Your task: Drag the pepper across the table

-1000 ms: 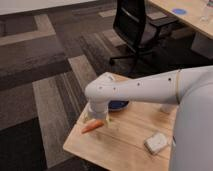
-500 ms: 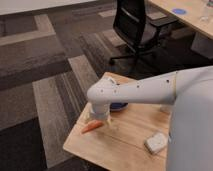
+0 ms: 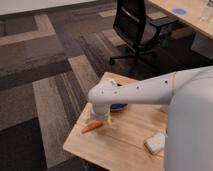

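The robot's white arm (image 3: 150,90) reaches in from the right of the view and bends down over the small wooden table (image 3: 125,142). Its thick, rounded wrist hangs above the left part of the tabletop. The gripper (image 3: 104,120) sits directly below that wrist, low over the wood and close to the table's left edge. The wrist housing covers most of it, but the gripper is partly open and not clamped on anything.

The pepper (image 3: 91,127) lies flat on the table just beside the gripper, on its left and slightly nearer the camera. It is orange-red, slim and tapered, and set at a slant with its narrow end pointing toward the table's left edge. Its thicker end reaches up to the gripper, but whether the two touch cannot be told.

A dark-blue bowl (image 3: 119,106) stands on the table behind the arm, which hides most of it. A small white object (image 3: 155,142) rests near the right side of the tabletop, well apart from the pepper.

The table stands on a carpet (image 3: 40,75) patterned in grey and beige blocks. Beyond it is a black office chair (image 3: 135,25), pulled up to a far table (image 3: 195,22) that carries a blue disc (image 3: 179,10).
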{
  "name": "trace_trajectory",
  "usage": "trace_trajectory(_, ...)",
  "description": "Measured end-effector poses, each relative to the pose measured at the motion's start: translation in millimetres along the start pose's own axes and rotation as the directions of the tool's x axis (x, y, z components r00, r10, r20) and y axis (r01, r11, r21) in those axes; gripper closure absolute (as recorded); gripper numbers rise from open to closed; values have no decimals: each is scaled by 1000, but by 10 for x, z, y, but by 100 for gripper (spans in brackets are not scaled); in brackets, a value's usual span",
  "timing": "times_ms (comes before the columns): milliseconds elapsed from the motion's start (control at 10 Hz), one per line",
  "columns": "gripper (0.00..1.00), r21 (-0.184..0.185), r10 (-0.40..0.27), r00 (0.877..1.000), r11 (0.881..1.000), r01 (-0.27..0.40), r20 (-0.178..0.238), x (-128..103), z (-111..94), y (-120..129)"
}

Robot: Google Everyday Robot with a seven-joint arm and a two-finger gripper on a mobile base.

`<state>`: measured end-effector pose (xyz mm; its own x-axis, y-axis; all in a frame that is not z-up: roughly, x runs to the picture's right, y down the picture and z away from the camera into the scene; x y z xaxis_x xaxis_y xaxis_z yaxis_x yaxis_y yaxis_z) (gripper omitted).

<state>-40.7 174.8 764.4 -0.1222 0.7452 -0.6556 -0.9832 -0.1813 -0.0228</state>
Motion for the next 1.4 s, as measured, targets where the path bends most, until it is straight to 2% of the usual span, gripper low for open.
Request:
trace_trajectory(300, 35, 6, -43, 999, 999, 43, 5, -97, 41, 117)
trace_trajectory(600, 35, 8, -107, 994, 994, 107, -1, -153, 102, 364)
trace_trajectory(700, 35, 4, -161, 987, 987, 161, 7, -215, 95, 590)
trace_trajectory(800, 35, 1, -187, 982, 982, 187, 13, -242, 83, 704)
trace_trajectory(900, 35, -6, -240, 970, 971, 240, 24, -288, 53, 936)
trace_trajectory(1000, 35, -21, -340, 940, 940, 341, 33, -264, 7, 1363)
trace_trajectory(1100, 35, -28, -403, 915, 914, 404, 34, -201, -25, 1615)
trace_trajectory(1300, 35, -34, -521, 852, 852, 522, 46, -103, -154, 2047)
trace_trajectory(1400, 35, -34, -546, 836, 836, 548, 51, -90, -217, 2129)
